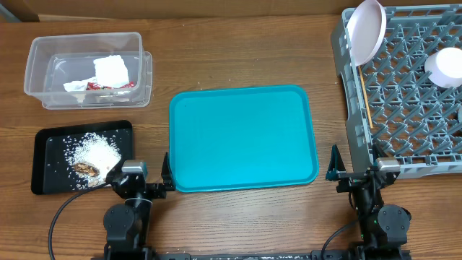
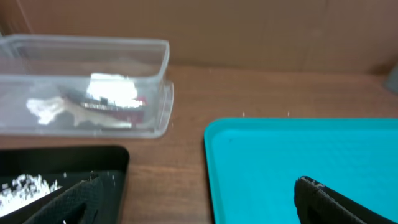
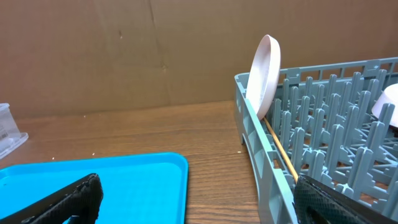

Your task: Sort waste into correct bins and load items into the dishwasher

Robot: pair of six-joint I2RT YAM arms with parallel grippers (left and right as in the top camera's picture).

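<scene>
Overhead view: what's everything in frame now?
tub: 1, clear, far left
napkin: 1, white, in tub
wrapper: 1, red, in tub
small tray: 1, black, near left
rice: scattered, white, small tray
scrap: 1, brown, small tray
large tray: 1, teal, centre
rack: 1, grey, right
plate: 1, white, standing in rack
bowl: at least 1, white, in rack
chopsticks: unclear, wooden, rack's left edge
left gripper: open, by small tray
right gripper: open, by rack

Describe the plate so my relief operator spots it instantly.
Find the grey dish rack at the table's right. In its far left corner stands the round white plate, on edge. Unlike the white bowl to its right, it is a flat disc.
</scene>
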